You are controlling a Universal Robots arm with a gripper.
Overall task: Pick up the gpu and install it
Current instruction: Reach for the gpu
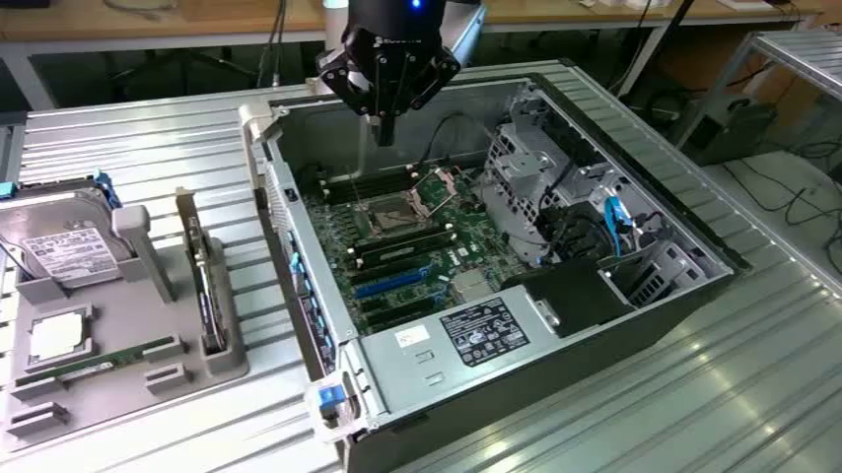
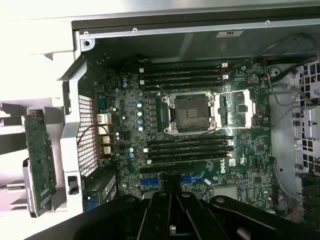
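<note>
The claw (image 1: 385, 136) hangs closed and empty over the open case (image 1: 296, 246), above the motherboard (image 1: 408, 246). The gpu (image 1: 200, 281) stands upright in the grey holder (image 1: 231, 357) at the exterior view's left, untouched. I judge the pickup is not yet begun; a grasp needs the claw opened over the card's top edge.

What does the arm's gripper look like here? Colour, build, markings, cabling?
The gripper is all black: a chunky body with angular linkage arms tapering to two slim fingers. A small blue light glows on the black housing above it. Small white lettering marks the body; no loose cables show on it.
</note>
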